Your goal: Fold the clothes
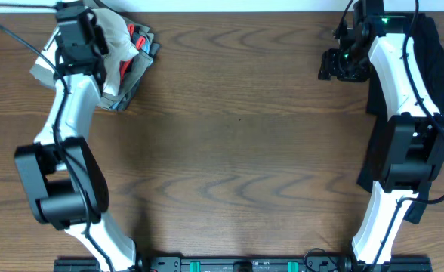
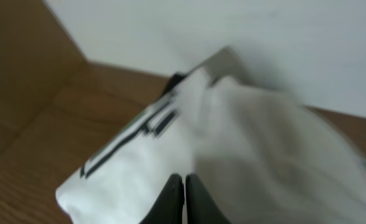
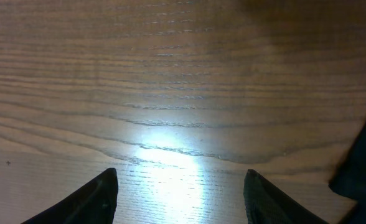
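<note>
Here, a soft, crumpled heap of clothes [image 1: 124,57], pale cloth over red and grey pieces, lies at the far left corner of the grained wooden surface [image 1: 237,136]. The left fingers [image 2: 169,200] are pressed together against a white T-shirt [image 2: 139,155] with black lettering; whether cloth is nipped cannot be told. The right fingers [image 3: 96,199] stand spread over bare wood, with a limp black garment [image 1: 442,68] beside them at the right edge. Wide bare wood lies between the arms.

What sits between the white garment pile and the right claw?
Only bare brown wooden tabletop separates the crumpled white garment pile from the right claw, overhead view.
</note>
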Robot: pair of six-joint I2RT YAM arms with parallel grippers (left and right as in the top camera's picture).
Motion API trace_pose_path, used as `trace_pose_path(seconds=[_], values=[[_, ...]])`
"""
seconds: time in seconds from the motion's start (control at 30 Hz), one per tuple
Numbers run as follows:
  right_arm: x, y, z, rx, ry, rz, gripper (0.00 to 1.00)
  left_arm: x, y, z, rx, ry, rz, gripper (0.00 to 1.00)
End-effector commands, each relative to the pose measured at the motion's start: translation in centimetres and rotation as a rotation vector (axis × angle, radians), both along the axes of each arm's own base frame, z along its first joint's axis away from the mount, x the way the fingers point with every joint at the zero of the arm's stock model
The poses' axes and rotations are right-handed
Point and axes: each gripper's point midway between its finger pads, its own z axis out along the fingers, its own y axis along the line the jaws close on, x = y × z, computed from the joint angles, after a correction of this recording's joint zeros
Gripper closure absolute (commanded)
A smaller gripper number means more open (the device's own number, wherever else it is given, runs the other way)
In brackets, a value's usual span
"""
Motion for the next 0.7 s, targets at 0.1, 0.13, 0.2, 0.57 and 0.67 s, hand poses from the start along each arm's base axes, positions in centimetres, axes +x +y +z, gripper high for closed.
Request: trace_pose_path(seconds=[0.1,0.13,0.2,0.57,0.67], values=[[-0.1,0.3,0.4,-0.005,-0.007,0.004,0.37,1.3,3.0,-2.8,-0.065,-0.073,0.085,0.94],[-0.1,0.3,0.4,-0.005,-0.007,0.004,0.37,1.6,3.1,-3.6,-0.066,-0.072,0.084,0.94],[-0.1,0.4,0.4,-0.005,-0.008,0.006,0.37,2.3,3.0,-5.7,-0.072,-0.065,0.075,0.94],[-0.2,0.5,0.4,-0.005,-0.006,0.008,0.37,3.8,0.4,-16.5,-0.136,0.035,-0.02,0.94],[-0.1,0.5,0.4,-0.005,-0.007,0.008,0.37,4.3,0.4,-14.9,-0.127,-0.007,-0.024,0.94]])
